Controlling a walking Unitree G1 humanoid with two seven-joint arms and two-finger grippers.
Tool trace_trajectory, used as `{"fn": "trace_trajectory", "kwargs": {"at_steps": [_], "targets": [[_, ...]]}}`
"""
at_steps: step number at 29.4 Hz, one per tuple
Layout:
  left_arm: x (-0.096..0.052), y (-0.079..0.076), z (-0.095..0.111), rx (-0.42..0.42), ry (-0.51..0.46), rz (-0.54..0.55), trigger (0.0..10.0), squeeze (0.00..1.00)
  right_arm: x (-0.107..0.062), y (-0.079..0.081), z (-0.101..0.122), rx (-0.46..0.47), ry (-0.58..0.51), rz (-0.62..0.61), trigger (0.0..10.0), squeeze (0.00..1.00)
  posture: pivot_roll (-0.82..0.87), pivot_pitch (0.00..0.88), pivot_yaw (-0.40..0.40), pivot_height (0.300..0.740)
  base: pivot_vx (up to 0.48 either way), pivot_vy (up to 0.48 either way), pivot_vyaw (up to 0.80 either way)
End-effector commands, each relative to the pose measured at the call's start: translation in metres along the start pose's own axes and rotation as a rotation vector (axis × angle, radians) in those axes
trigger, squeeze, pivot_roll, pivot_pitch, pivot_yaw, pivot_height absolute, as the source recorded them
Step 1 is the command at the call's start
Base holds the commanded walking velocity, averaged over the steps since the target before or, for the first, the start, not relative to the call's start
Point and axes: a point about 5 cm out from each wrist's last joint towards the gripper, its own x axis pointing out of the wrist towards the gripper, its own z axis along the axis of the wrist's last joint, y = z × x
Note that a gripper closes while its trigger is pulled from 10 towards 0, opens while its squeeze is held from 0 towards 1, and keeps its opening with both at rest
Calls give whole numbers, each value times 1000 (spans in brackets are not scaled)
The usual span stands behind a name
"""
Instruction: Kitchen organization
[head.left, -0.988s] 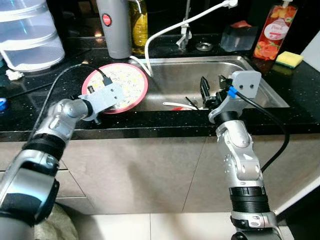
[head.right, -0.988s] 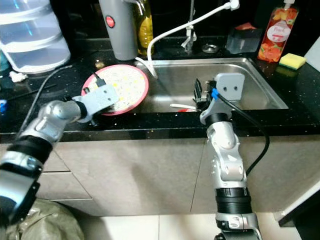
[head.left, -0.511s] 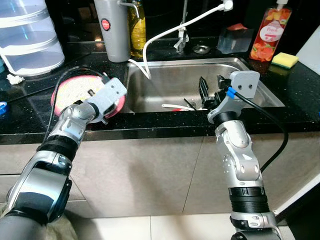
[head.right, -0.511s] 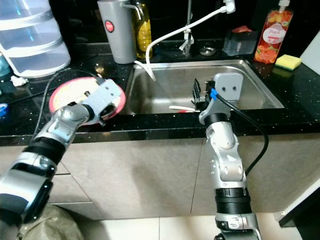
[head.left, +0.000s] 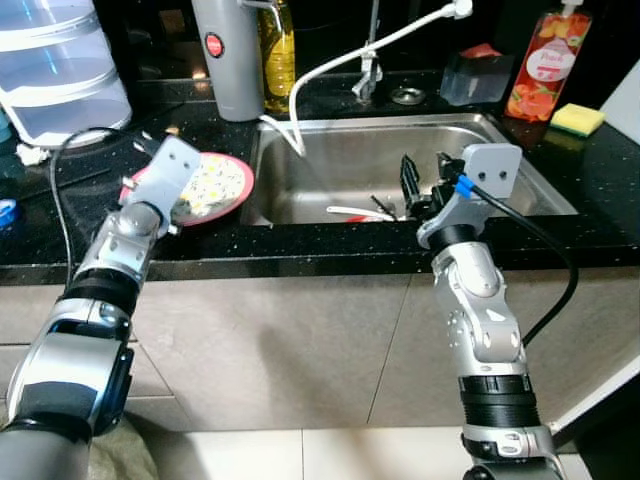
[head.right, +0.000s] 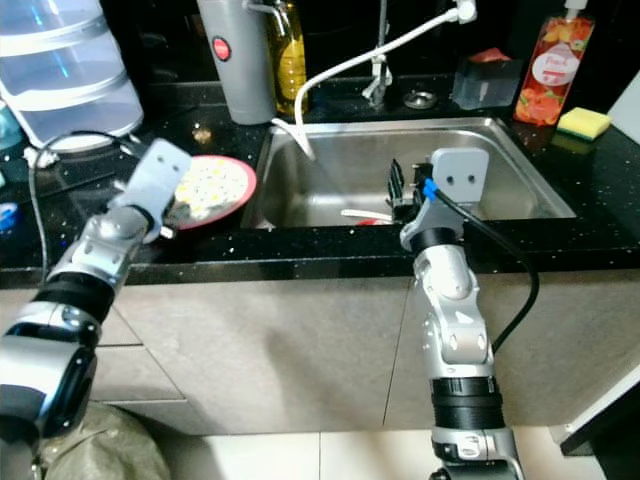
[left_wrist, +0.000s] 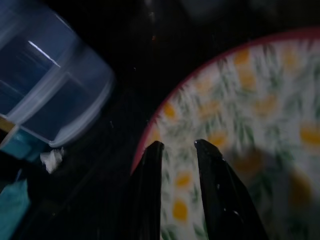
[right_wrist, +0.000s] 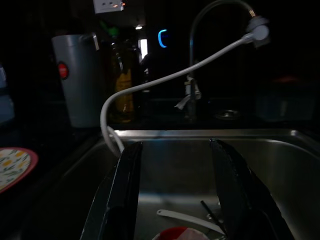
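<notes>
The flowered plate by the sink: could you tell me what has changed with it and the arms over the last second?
The left gripper has slid the flowered plate leftward along the black counter, away from the sink rim it overlapped, and now reaches over the plate's near edge. The right gripper stays open over the sink basin, and the utensils lie as before.

I'm looking down at a home kitchen: a black speckled countertop (head.left: 330, 250) with a stainless steel sink (head.left: 520, 160) set into it, and a tap with a white flexible hose (head.left: 340, 60) arching over the basin. Behind it stand a grey flask (head.left: 228, 55), an oil bottle (head.left: 277, 50), a red soap pouch (head.left: 540, 65) and a yellow sponge (head.left: 578, 118). What looks like cutlery (head.left: 360, 211) lies in the sink, though it's dim. Plain cabinet fronts (head.left: 300, 340) sit below.
</notes>
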Motion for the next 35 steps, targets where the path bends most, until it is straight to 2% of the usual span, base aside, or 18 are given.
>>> {"fn": "trace_trajectory", "kwargs": {"at_steps": [1, 4, 6, 9, 10, 14, 15, 17, 20, 21, 22, 24, 25, 28, 30, 32, 33, 35], "targets": [[1, 10, 18, -37, -68, 37, 10000, 0, 0, 4, 2, 2, -12, 15, 10000, 0, 118, 0, 26, 740, 0, 0, 0], [-1, 15, 39, -148, -120, 40, 10000, 0, 1, 4, 3, 3, -13, 18, 10000, 0, 117, 0, 25, 740, 0, 0, 0], [-4, 20, 49, -191, -142, 42, 10000, 0, 1, 5, 3, 4, -14, 20, 10000, 0, 117, 0, 25, 740, 0, 0, 0], [-8, 19, 54, -168, -148, -4, 10000, 0, 1, 7, 5, 3, -22, 30, 10000, 0, 119, 0, 27, 740, 0, 0, 0], [-14, 15, 52, -53, -149, -70, 10000, 0, 2, 9, 7, 2, -32, 44, 10000, 0, 120, 0, 27, 740, 0, 0, 0], [-30, 12, 40, 187, -129, -198, 10000, 0, 5, 20, 14, 1, -50, 101, 10000, 0, 123, 0, 23, 740, 0, 0, 0], [-30, 12, 40, 187, -129, -198, 10000, 0, 5, 20, 14, 1, -50, 101, 10000, 0, 123, 0, 23, 740, 0, 0, 0], [-43, 14, 34, 275, -112, -268, 10000, 0, 6, 29, 17, -5, -53, 142, 10000, 0, 126, 0, 31, 740, 0, 0, 0], [-52, 14, 30, 306, -103, -322, 10000, 0, 7, 32, 19, -6, -61, 157, 10000, 0, 129, 0, 34, 740, 0, 0, 0], [-68, 11, 24, 336, -87, -388, 10000, 0, 11, 35, 21, 1, -69, 160, 10000, 0, 136, 0, 31, 740, 0, 0, 0], [-68, 11, 24, 336, -87, -388, 10000, 0, 11, 35, 21, 1, -69, 160, 10000, 0, 136, 0, 31, 740, 0, 0, 0], [-91, 0, 15, 405, -62, -481, 10000, 0, 16, 40, 24, 20, -80, 166, 10000, 0, 161, 0, 4, 740, 0, 0, 0], [-98, -4, 13, 431, -53, -501, 10000, 0, 18, 42, 24, 27, -81, 171, 10000, 0, 161, 0, 4, 740, 0, 0, 0], [-103, -23, 5, 446, -47, -537, 10000, 0, 20, 45, 23, 41, -79, 186, 10000, 0, 175, 0, -11, 740, 0, 0, 0], [-104, -25, 4, 448, -44, -544, 10000, 0, 20, 45, 23, 43, -77, 187, 10000, 0, 175, 0, -11, 740, 0, 0, 0], [-97, -30, -12, 574, 13, -498, 10000, 0, 26, 46, 24, 80, -70, 174, 10000, 0, 182, 0, -42, 740, 0, 0, 0], [-97, -30, -12, 574, 13, -498, 10000, 0, 26, 46, 24, 80, -70, 174, 10000, 0, 182, 0, -42, 740, 0, 0, 0], [-89, -27, -21, 679, 50, -432, 10000, 0, 28, 51, 26, 90, -79, 192, 10000, 0, 178, 0, -39, 740, 0, 0, 0]]}}
